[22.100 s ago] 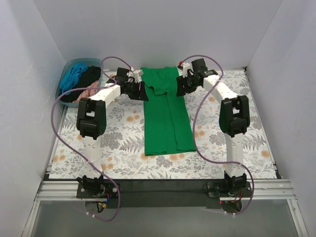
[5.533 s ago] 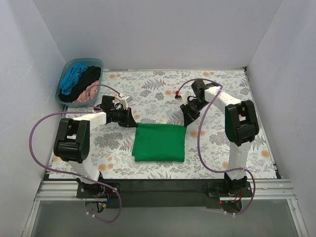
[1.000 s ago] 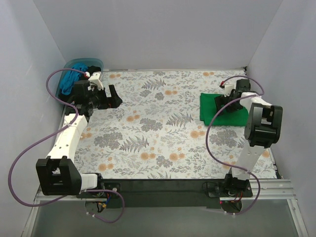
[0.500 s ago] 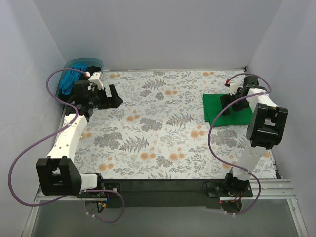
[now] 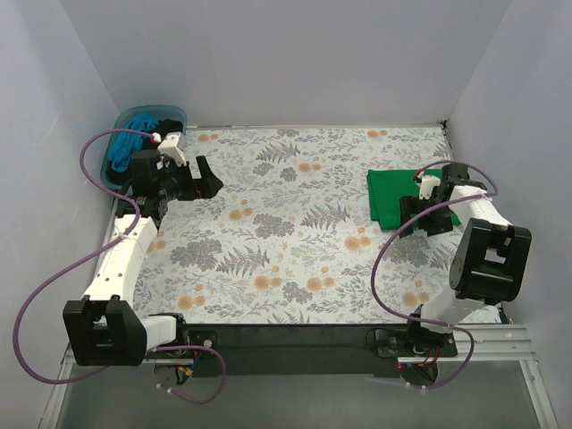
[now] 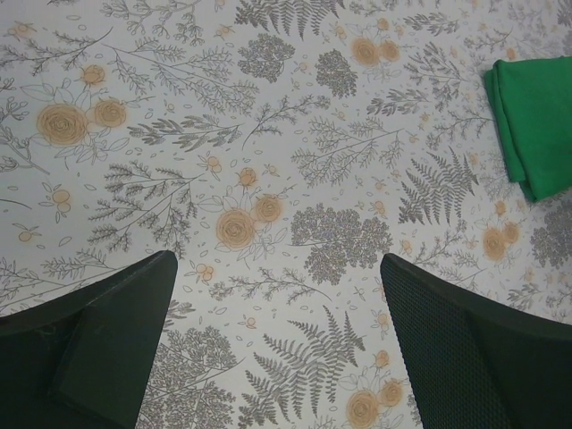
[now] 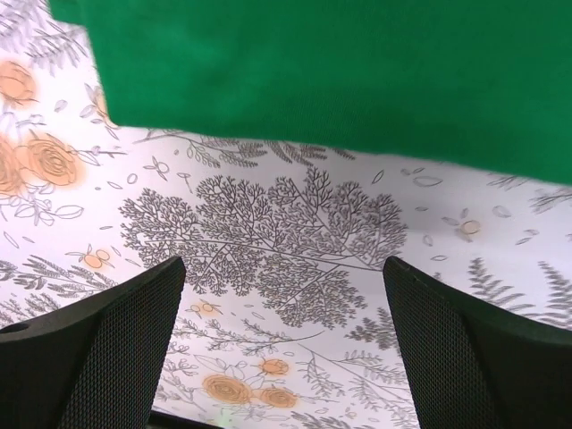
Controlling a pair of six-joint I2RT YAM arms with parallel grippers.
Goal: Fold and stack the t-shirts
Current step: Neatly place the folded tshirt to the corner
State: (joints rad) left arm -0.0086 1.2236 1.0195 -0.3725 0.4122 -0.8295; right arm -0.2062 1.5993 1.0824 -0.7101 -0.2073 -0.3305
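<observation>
A bright green t-shirt [image 5: 391, 191] lies folded on the floral tablecloth at the right side. It fills the top of the right wrist view [image 7: 357, 71] and shows at the right edge of the left wrist view [image 6: 541, 116]. My right gripper [image 5: 426, 222] hovers open just past the shirt's near edge, with only tablecloth between its fingers [image 7: 89, 349]. My left gripper [image 5: 208, 180] stands open at the far left beside the tub, nothing in it [image 6: 277, 340]. A teal-blue t-shirt [image 5: 123, 147] lies bunched in the tub.
The pale blue tub [image 5: 152, 112] sits in the far left corner, partly hidden by my left arm. White walls close in the table on three sides. Purple cables loop off both arms.
My right gripper has drawn back from on top of the green shirt toward the near side, leaving the shirt lying flat. The left arm has barely shifted.
</observation>
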